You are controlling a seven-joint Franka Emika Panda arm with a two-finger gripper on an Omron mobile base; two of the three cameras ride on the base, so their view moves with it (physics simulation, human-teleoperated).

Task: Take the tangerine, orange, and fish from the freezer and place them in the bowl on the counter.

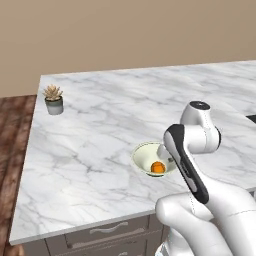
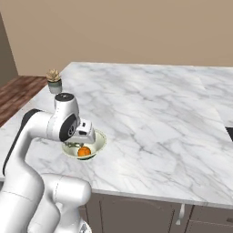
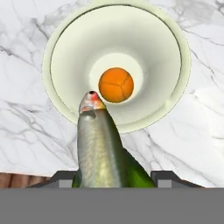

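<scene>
The two-finger dark gripper [image 3: 112,177] is closed on a long silver-green fish with a reddish snout [image 3: 99,144], and holds it above the small round shallow bowl of pale cream-green colour [image 3: 65,100]. In the hand view the fish points head first toward the bowl; its snout lies over the near inner wall, and most of its body seems to hang over the rim and over the large white marble counter with grey veins [image 1: 100,125] beside it. One round orange fruit [image 3: 116,85] already rests in the middle of the bowl; I cannot tell if it is the tangerine or the orange. The main risk, in my judgement, is that the fish is released too early: because it is long next to the bowl, it may tip over the rim and slide onto the counter, or fall toward the near edge of the counter, which the bowl stands close to in the left base view. A second risk is that the falling fish strikes the fruit and pushes it out, since the bowl is shallow. Also, if the hand descends too low, it could press on the rim and tilt the bowl. The small grey pot with a succulent plant [image 1: 54,100] stands well apart and is in no danger.
</scene>
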